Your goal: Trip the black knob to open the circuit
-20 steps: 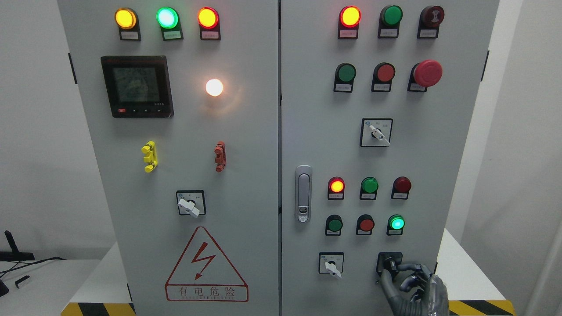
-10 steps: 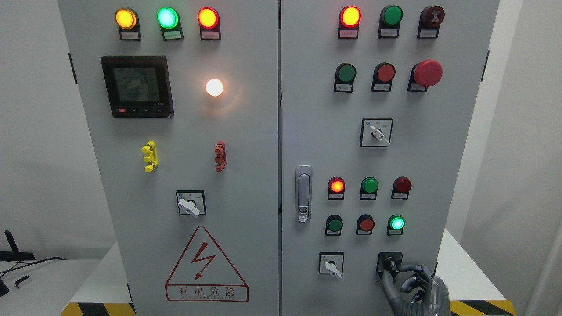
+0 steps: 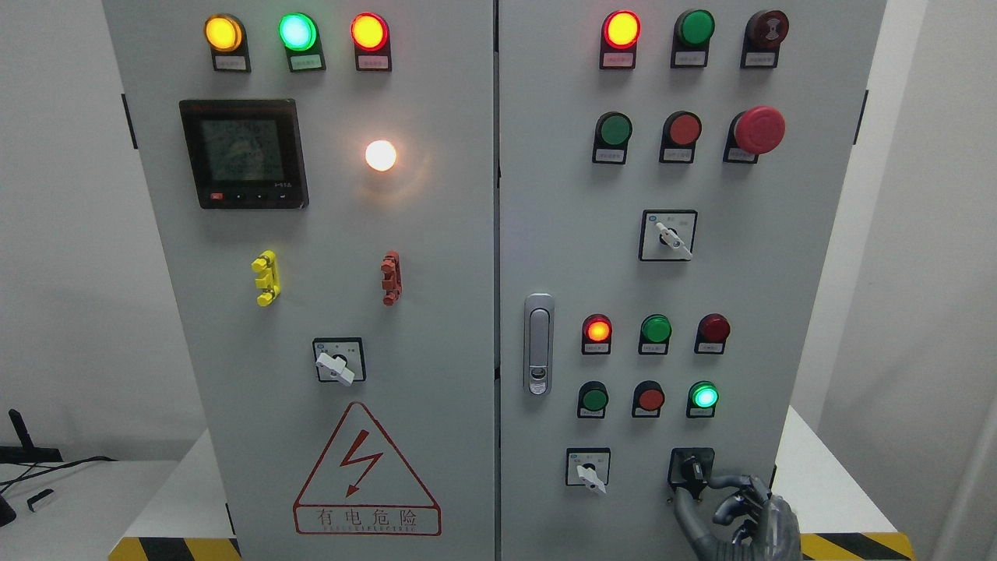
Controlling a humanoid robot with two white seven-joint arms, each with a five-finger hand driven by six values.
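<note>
Right robot hand (image 3: 740,510) fingertips at black knob (image 3: 691,469).

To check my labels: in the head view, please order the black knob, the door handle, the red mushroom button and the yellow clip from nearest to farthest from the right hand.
1. Black knob, just above the right hand.
2. Door handle, up-left, mid panel.
3. Red mushroom button, high above.
4. Yellow clip, left door.

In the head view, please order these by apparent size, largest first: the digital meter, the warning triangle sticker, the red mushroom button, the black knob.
1. Warning triangle sticker
2. Digital meter
3. Red mushroom button
4. Black knob, at the right hand
</note>
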